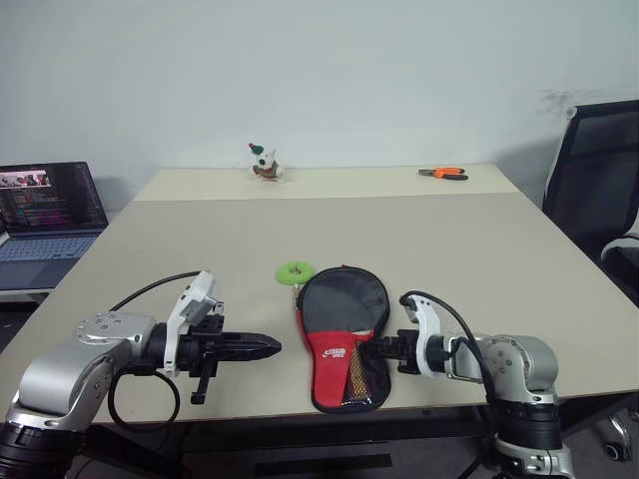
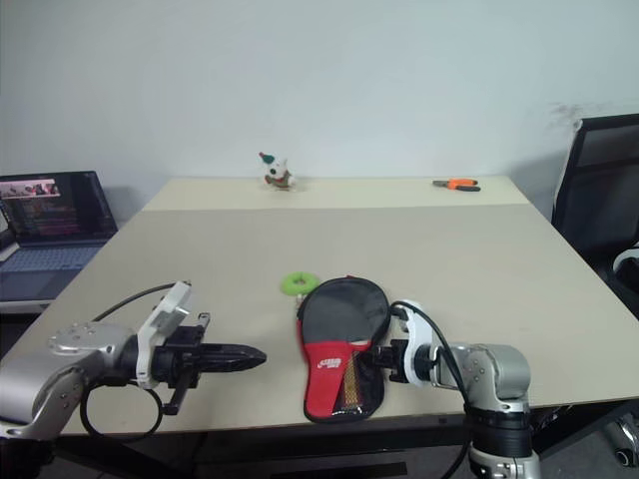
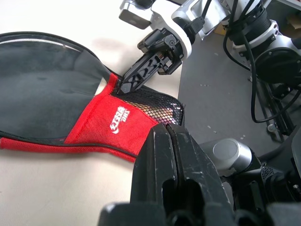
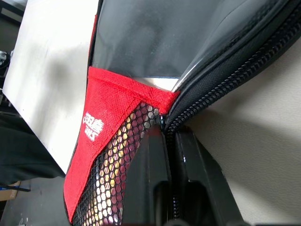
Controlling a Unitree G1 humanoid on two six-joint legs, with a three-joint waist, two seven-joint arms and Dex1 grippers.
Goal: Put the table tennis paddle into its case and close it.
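Observation:
The case lies flat near the table's front edge, its black-rimmed upper part away from me and its red lower part with white logo and mesh pocket toward me. Inside the black rim lies a smooth dark face; I cannot tell the paddle apart from the case. My right gripper reaches in from the right, and its fingers pinch the zip edge beside the mesh pocket. My left gripper hovers just left of the case, pointing at it, shut on nothing.
A small green ring lies just beyond the case. At the far table edge stand a small toy figure and orange pliers. An open laptop sits off to the left and a black office chair to the right.

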